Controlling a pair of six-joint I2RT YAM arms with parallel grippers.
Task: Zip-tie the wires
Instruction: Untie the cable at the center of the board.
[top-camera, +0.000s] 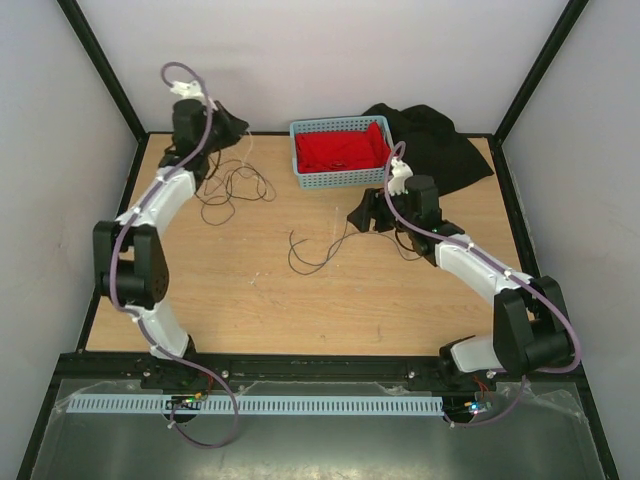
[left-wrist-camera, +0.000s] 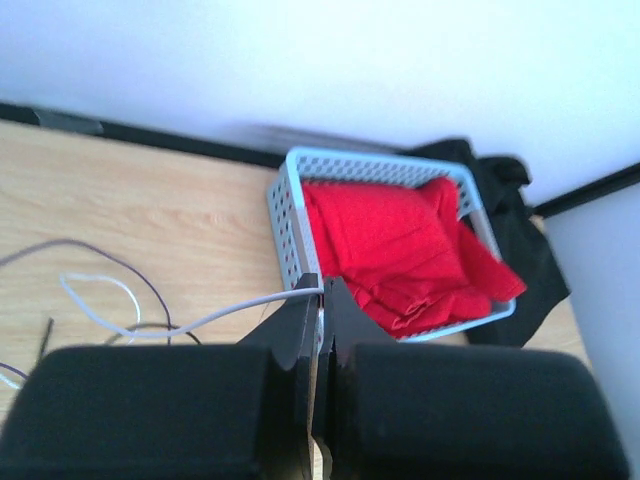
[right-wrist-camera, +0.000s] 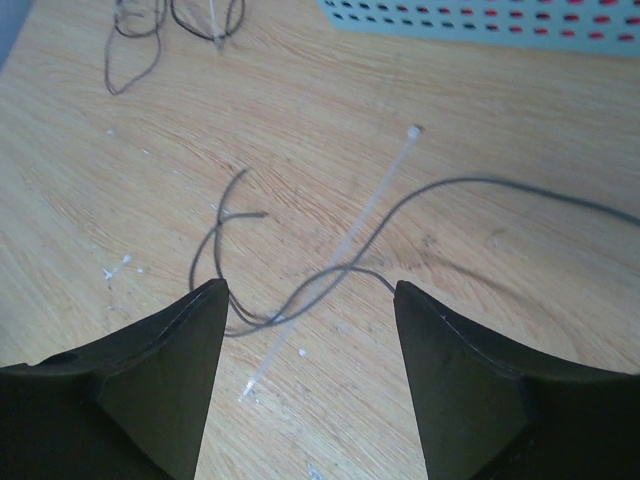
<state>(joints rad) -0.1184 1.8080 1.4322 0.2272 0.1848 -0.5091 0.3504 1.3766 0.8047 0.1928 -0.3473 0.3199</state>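
Thin dark wires lie in two loose groups: one (top-camera: 233, 187) just in front of my left gripper (top-camera: 232, 127), and one (top-camera: 313, 252) left of my right gripper (top-camera: 360, 216). In the left wrist view, my left gripper (left-wrist-camera: 322, 286) is shut on a white wire that curves off to the left above dark wires (left-wrist-camera: 110, 258). In the right wrist view, my right gripper (right-wrist-camera: 310, 290) is open and empty well above the table. A pale zip tie (right-wrist-camera: 350, 235) lies flat between its fingers, crossed by a dark wire (right-wrist-camera: 300, 295).
A light blue basket (top-camera: 297, 152) holding red cloth (top-camera: 342, 150) stands at the back centre. A black cloth (top-camera: 445, 150) lies to its right. Enclosure walls close in the left, right and back sides. The basket also shows in the left wrist view (left-wrist-camera: 285, 230).
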